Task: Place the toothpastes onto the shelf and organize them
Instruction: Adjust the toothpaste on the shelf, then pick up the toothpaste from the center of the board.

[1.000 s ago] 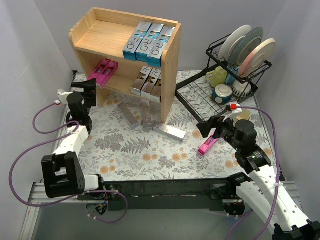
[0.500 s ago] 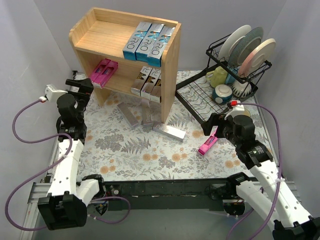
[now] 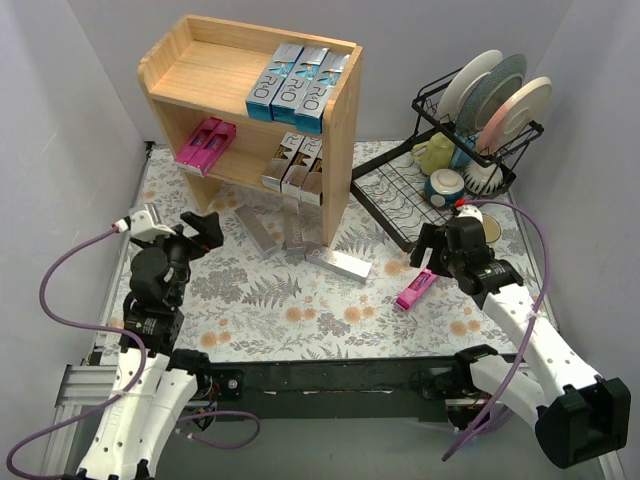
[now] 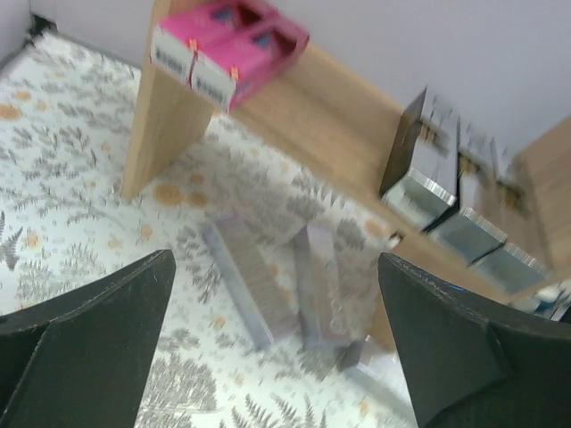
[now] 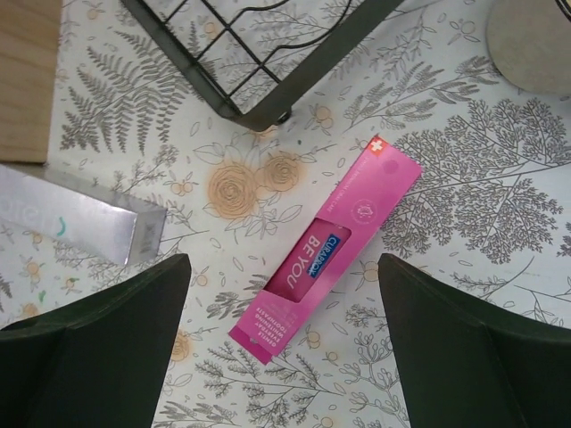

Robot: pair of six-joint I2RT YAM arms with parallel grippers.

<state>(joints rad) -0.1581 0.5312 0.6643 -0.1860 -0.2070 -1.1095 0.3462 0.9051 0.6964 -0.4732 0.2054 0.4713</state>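
The wooden shelf (image 3: 205, 70) carries three blue-and-silver toothpastes (image 3: 298, 78) on top. On its lower level lie two pink ones (image 3: 207, 145) (image 4: 227, 53) and three silver black-gold ones (image 3: 298, 165) (image 4: 419, 169). Three silver-grey boxes (image 3: 258, 230) (image 3: 297, 232) (image 3: 340, 264) lie on the mat in front of the shelf. My left gripper (image 3: 203, 232) (image 4: 277, 339) is open and empty, facing two of them (image 4: 248, 283). A pink box (image 3: 415, 290) (image 5: 326, 259) lies on the mat below my open, empty right gripper (image 3: 424, 248) (image 5: 281, 330).
A black wire dish rack (image 3: 470, 150) (image 5: 259, 53) with plates, cups and a flat tray section stands at the back right, close to the pink box. A round beige mug stands beside it. A silver-grey box end (image 5: 80, 223) sits left of the right gripper.
My left gripper has pulled away from the shelf's lower left level, opened fully, and swung slightly up and toward the front over the mat. The right gripper has come down above the pink box.
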